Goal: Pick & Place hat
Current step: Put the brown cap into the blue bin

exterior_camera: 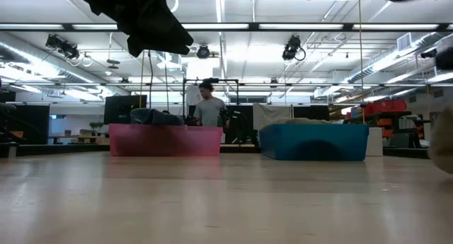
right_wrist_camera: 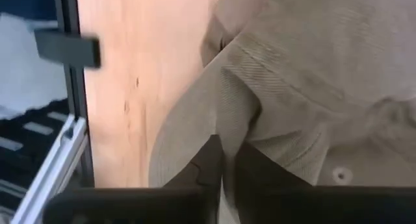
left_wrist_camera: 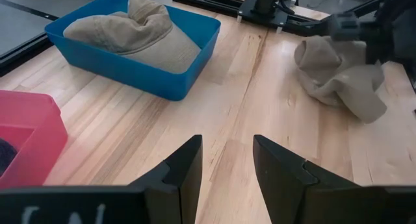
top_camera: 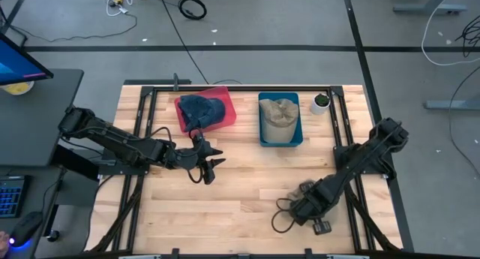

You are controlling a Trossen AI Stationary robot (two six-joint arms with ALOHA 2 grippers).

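A tan hat (left_wrist_camera: 338, 74) is crumpled at the table's near right, and my right gripper (left_wrist_camera: 351, 26) is shut on it; it fills the right wrist view (right_wrist_camera: 312, 87). My left gripper (top_camera: 208, 166) is open and empty over the table's middle left, near the red bin (top_camera: 225, 101). That bin holds a dark blue hat (top_camera: 201, 109). A blue bin (top_camera: 262, 135) beside it holds another tan hat (top_camera: 279, 116). My right gripper pinches a fold of the tan hat's cloth (right_wrist_camera: 229, 123) between its two shut fingers (right_wrist_camera: 208, 162), with several layers bunched there. The hat hangs crumpled below the gripper (left_wrist_camera: 364, 107). I cannot tell whether its lower part touches the table.
A small white pot with a plant (top_camera: 321, 102) stands right of the blue bin. Black frame rails (top_camera: 352, 124) run along the table's sides. Bare wood lies between the two grippers (top_camera: 247, 184). A person (exterior_camera: 207, 106) stands in the room beyond.
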